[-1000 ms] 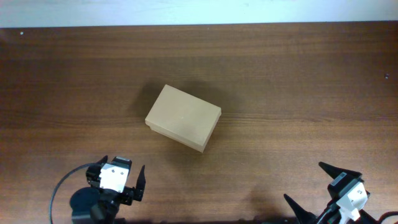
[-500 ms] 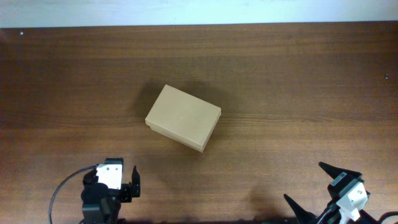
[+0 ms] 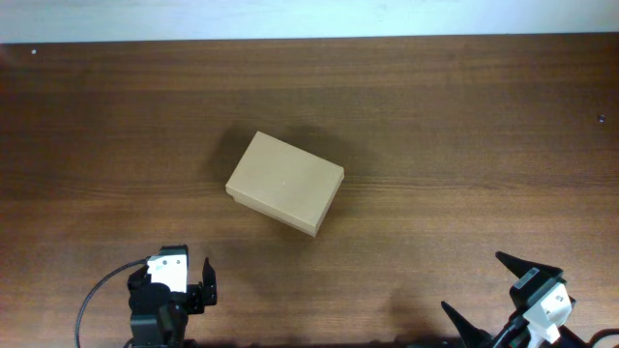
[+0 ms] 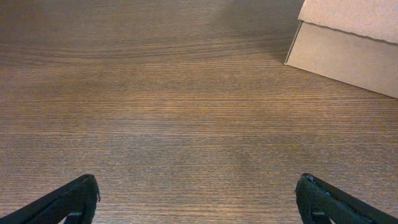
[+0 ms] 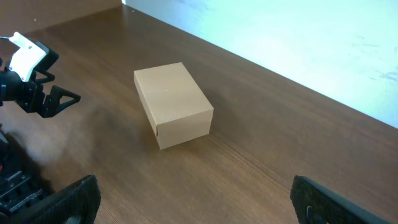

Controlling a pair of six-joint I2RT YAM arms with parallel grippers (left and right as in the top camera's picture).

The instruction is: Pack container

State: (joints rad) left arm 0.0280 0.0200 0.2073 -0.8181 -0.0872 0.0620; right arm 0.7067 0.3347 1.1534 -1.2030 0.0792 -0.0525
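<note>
The container (image 3: 285,183) is a plain tan cardboard box with its lid closed, lying on the brown wooden table (image 3: 464,135) near the middle. It also shows in the right wrist view (image 5: 173,102) and at the top right corner of the left wrist view (image 4: 348,34). My left gripper (image 3: 179,280) is open and empty at the front left edge, well short of the box; its fingertips frame bare wood in the left wrist view (image 4: 198,199). My right gripper (image 3: 498,290) is open and empty at the front right corner, and its jaws show in the right wrist view (image 5: 193,199).
A pale wall or floor strip (image 3: 309,17) runs beyond the table's far edge. A black cable (image 3: 97,290) loops by the left arm. The left arm also shows in the right wrist view (image 5: 28,81).
The left gripper has drawn back toward the front edge and turned; its fingers look closer together from above. The box and the right arm have not moved.
</note>
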